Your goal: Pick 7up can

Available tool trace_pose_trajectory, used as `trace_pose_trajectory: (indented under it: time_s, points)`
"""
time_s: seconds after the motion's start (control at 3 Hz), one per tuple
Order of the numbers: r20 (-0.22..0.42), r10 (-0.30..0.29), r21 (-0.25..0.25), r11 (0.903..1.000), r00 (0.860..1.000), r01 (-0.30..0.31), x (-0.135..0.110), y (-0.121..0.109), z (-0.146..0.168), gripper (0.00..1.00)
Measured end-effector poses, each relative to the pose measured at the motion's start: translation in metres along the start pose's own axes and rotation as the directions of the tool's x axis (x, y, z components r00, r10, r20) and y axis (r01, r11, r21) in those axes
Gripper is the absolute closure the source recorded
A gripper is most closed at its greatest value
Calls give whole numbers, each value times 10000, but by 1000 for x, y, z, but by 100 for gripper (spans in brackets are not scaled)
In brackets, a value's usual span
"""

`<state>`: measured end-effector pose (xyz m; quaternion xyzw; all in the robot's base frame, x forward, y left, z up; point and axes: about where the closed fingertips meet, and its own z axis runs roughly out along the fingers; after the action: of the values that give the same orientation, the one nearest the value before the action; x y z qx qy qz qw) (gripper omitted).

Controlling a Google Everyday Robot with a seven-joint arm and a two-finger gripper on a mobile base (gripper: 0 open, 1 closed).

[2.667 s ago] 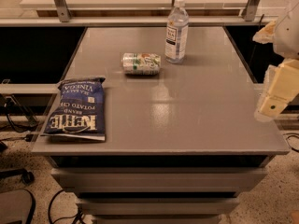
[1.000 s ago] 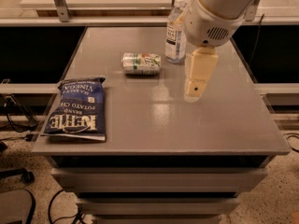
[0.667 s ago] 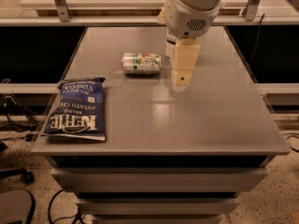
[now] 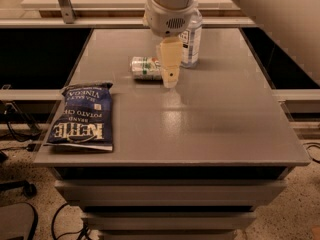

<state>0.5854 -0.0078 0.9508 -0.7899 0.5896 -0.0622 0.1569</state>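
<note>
Approach, seemingly: cream gripper point(image 4: 170, 79) (spread or closed, I cannot tell) hangs at one end of the small silver-green 7up can point(image 4: 144, 68) lying on the grey table point(image 4: 225, 119); next, centre over it.

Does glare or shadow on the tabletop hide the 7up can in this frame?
Camera view: the light is warm and dim; a pale sheen on the table lies just in front of the pincer, not on the 7up can. Camera view: the can is evenly lit, with only its right end covered by the pincer hanging there; the water bottle behind catches small highlights.
</note>
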Motion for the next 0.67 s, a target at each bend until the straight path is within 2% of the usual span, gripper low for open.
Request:
trace_pose_trajectory:
  time_s: [0.33,0.67]
  points:
    - [-91,30,-89,10000,10000,-31,-6,-21,27,0]
    - [-246,483,-225,9986,9985,-489,-5,-39,56,0]
